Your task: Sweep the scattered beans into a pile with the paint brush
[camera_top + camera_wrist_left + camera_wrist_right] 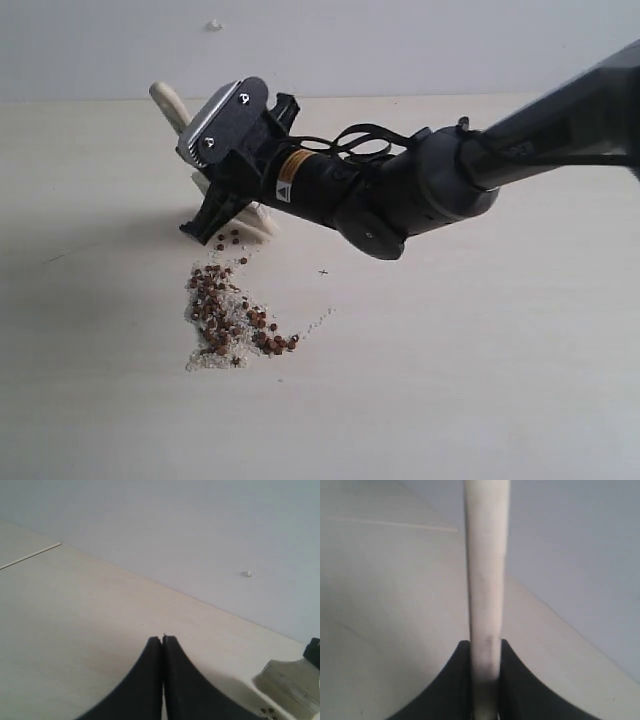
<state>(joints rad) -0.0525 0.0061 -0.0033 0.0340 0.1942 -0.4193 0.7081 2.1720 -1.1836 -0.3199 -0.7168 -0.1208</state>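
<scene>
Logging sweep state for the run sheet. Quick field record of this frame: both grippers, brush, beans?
right gripper: shut on the paint brush handle
left gripper: shut, holding nothing
paint brush pose: tilted, bristle end down by the table; contact cannot be told
pile: one loose, irregular patch, white grains mixed in and along its edge
loose beans: a few between pile and brush

the exterior camera is looking down aslant across the table (480, 400) toward the wall (400, 40). the wrist cameras are peering low and close past the left gripper (162, 639) and right gripper (485, 644), sharing that table and wall.
</scene>
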